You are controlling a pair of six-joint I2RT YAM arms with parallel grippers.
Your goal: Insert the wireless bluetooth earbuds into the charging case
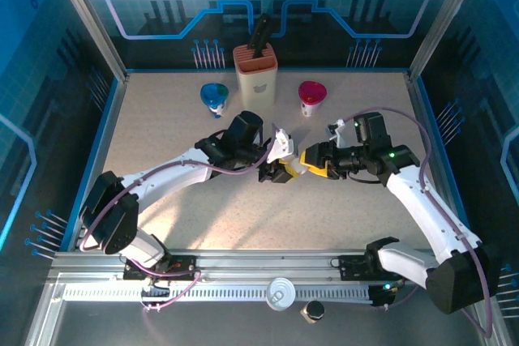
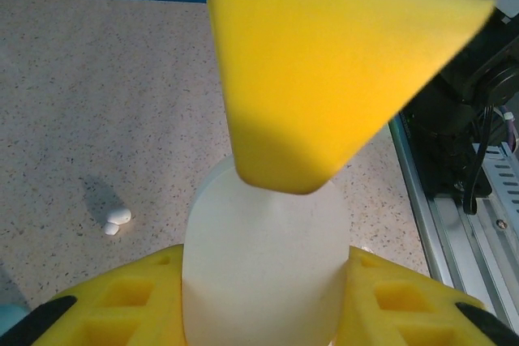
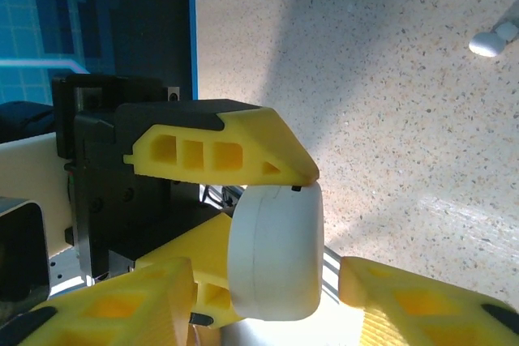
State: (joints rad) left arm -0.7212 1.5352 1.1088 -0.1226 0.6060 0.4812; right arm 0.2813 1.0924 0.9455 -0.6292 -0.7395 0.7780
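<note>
The only thing like a label is a pale emblem on the front of the tan ribbed block. The block stands on the speckled beige counter, straight beyond the case at the far edge, and the emblem is too small to read. A dark handle sticks up from the block's top.

The smooth white pebble-shaped plastic charging case has a thin seam running round it, seen from the right wrist.

The left hand is narrowed onto the case, and its yellow fingers pinch it from two opposite sides.

The right hand meets the case from the other side, with its own yellow fingers parted and the case between them. A sliver of light shows between the case and one finger. In the left wrist view the tip of the other finger lies against the case's upper end (whether it presses there I cannot tell).

Two tiny white glossy plastic earbuds lie on the counter, touching each other. They are outside the case and off to its left in the left wrist view.

A blue bowl-shaped cup sits beyond the case to its left. A magenta bowl-shaped cup sits beyond it to its right.
</note>
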